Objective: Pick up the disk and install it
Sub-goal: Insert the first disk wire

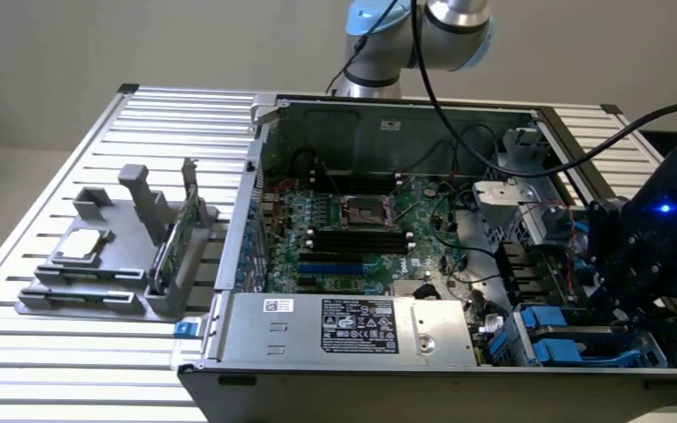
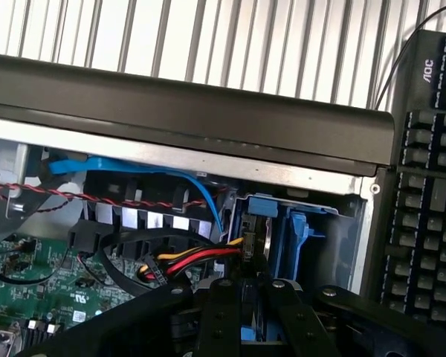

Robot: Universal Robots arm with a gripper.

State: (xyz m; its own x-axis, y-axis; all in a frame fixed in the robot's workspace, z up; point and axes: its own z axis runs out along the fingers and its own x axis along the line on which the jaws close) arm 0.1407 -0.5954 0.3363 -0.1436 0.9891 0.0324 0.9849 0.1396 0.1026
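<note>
The arm's gripper [image 1: 638,264] hangs low over the drive-bay corner of the open computer case [image 1: 271,119], at the exterior view's right and near edge. In the wrist view its black linkage [image 2: 245,312] sits directly above the bay. Its fingers are nearly closed, but whether they are clamped on anything cannot be told; the tips are hidden behind the linkage and the bay wall.

The disk [image 2: 254,236] appears, in my judgement, to stand on edge inside the bay, a thin metal body between blue rails [image 2: 290,234], with a bundle of red, yellow and black power leads [image 2: 193,260] and a blue data cable [image 2: 134,167] running in just beside it. In the exterior view, blue plastic bay fittings [image 1: 556,339] show beneath the gripper. Whether the drive is fully home or only partly entered cannot be told.

Elsewhere: a grey fixture [image 1: 109,273] on the slatted table [image 1: 68,176] at the exterior view's left carries a small silver chip [image 1: 84,245] and an upright green card [image 1: 174,242]. A keyboard [image 2: 427,223] lies just outside the case wall.

Recommendation for the seating work: keep the drive square to the rails, press along the bay's axis only, and keep the loose leads from being trapped between drive and bay wall.
</note>
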